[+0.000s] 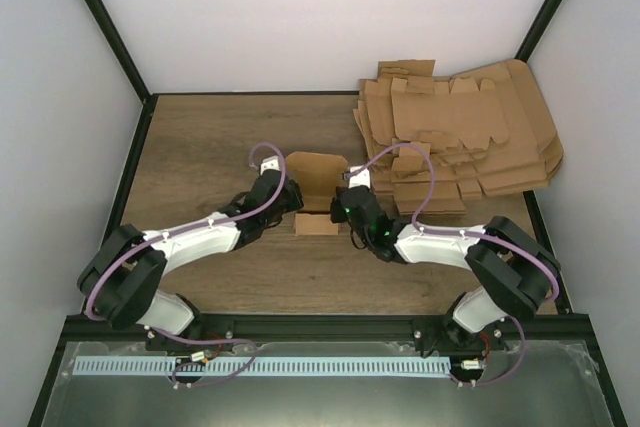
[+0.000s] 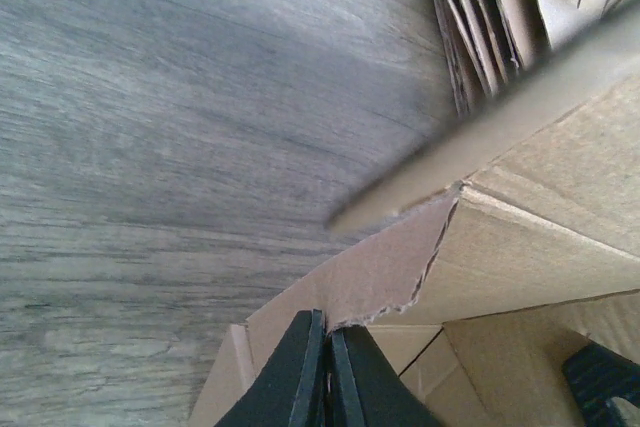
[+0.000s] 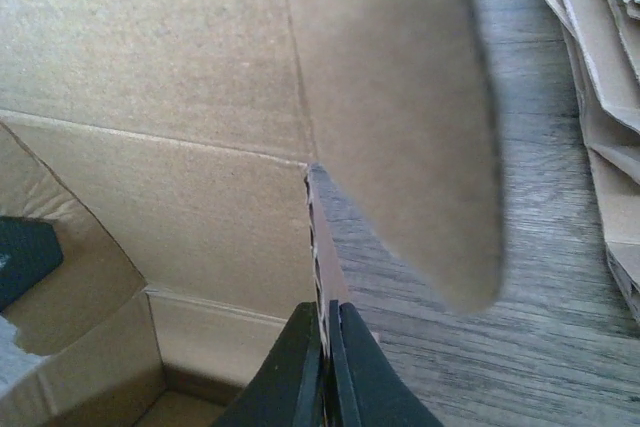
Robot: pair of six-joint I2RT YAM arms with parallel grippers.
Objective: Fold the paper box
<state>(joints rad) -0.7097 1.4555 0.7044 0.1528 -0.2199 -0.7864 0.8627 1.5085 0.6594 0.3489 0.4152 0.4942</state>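
The paper box point(image 1: 316, 190) is matte brown corrugated cardboard, half formed into a small open-topped tray near the centre of the grey-brown wood-grain table point(image 1: 200, 147); its mouth faces up, a rounded flap stands at its 12 o'clock side, a flat flap lies at 6 o'clock, and its long axis seems to run 9 to 3; the left arm reaches from its base toward 2 o'clock, the right toward 10 o'clock, elbows out; the left gripper point(image 2: 326, 325) pinches a ragged-edged wall at the box's 9 o'clock side, black fingers closed on it; the right gripper point(image 3: 326, 315) likewise clamps the thin wall at 3 o'clock; a splayed pile of flat die-cut sheets point(image 1: 470, 137) lies at 2 o'clock.
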